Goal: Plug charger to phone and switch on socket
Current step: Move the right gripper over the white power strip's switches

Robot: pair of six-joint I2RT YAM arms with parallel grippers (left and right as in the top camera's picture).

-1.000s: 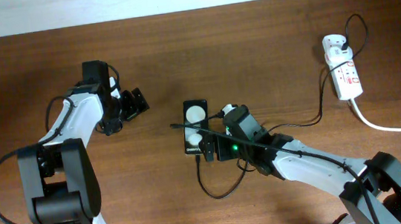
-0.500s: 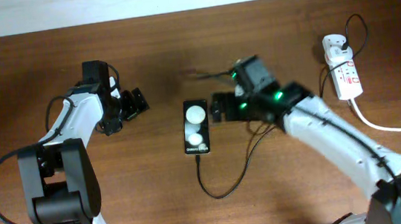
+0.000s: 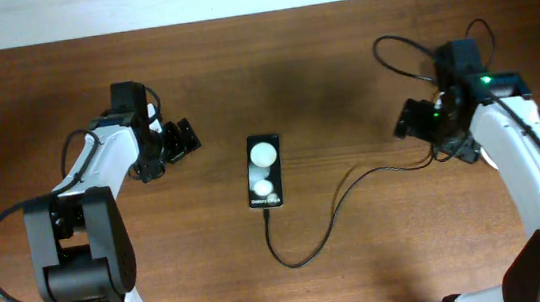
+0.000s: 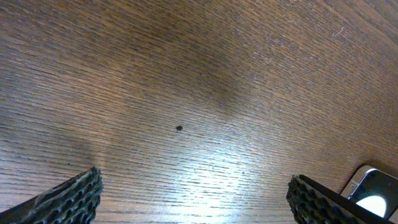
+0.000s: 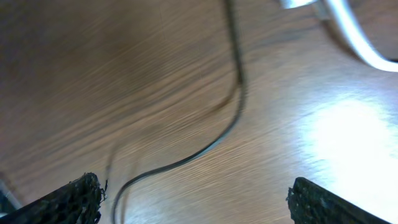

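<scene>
The black phone (image 3: 264, 172) lies flat at the table's middle, showing two white round spots. The thin black charger cable (image 3: 340, 196) runs from the phone's near edge, loops toward me, then goes right under my right arm. Its end meets the phone's edge. My right gripper (image 3: 411, 119) is open and empty at the far right, above the cable (image 5: 235, 93). My right arm covers the socket in the overhead view. My left gripper (image 3: 183, 140) is open and empty, left of the phone, whose corner shows in the left wrist view (image 4: 374, 193).
The thick white cord (image 5: 351, 37) crosses the top right of the right wrist view, over a bright glare patch on the wood. A loop of black cable (image 3: 395, 49) rises at the back right. The table's far edge (image 3: 256, 14) runs along the top.
My right arm has swung from beside the phone to the far right, over the socket area. The cable stays at the phone. The left arm has not moved.
</scene>
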